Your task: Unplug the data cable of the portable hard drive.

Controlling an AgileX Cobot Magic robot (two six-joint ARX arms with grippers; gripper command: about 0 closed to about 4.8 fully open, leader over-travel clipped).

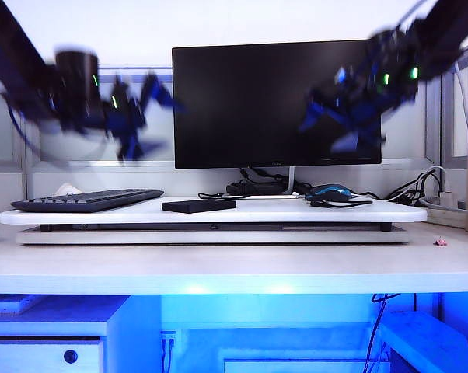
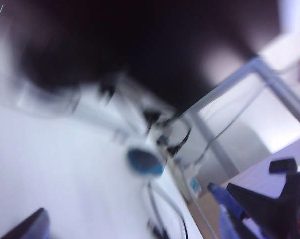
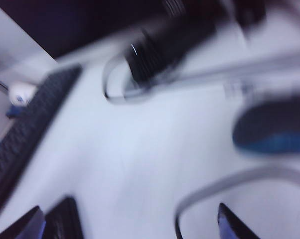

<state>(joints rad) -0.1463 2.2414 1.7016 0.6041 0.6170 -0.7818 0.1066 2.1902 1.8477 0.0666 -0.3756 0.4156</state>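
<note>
The portable hard drive [image 1: 199,205], a flat dark slab, lies on the white board [image 1: 218,214] between keyboard and mouse. The data cable [image 1: 341,203], thin and black with a small plug, lies in front of the mouse, apart from the drive. My left gripper [image 1: 133,116] hangs blurred and open high above the keyboard side. My right gripper [image 1: 351,105], also blurred, is open in front of the monitor. In the right wrist view the right gripper [image 3: 130,226] is open over bare board, with the drive [image 3: 65,219] by one finger and the cable [image 3: 215,186] curving near the other. The left gripper [image 2: 132,224] holds nothing.
A black keyboard [image 1: 86,200] lies at the board's left. A blue-and-black mouse [image 1: 330,191] sits at the right. The black monitor [image 1: 277,101] stands behind, with a bundle of cords [image 1: 253,187] at its foot. White cables and plugs [image 1: 440,198] sit at the far right.
</note>
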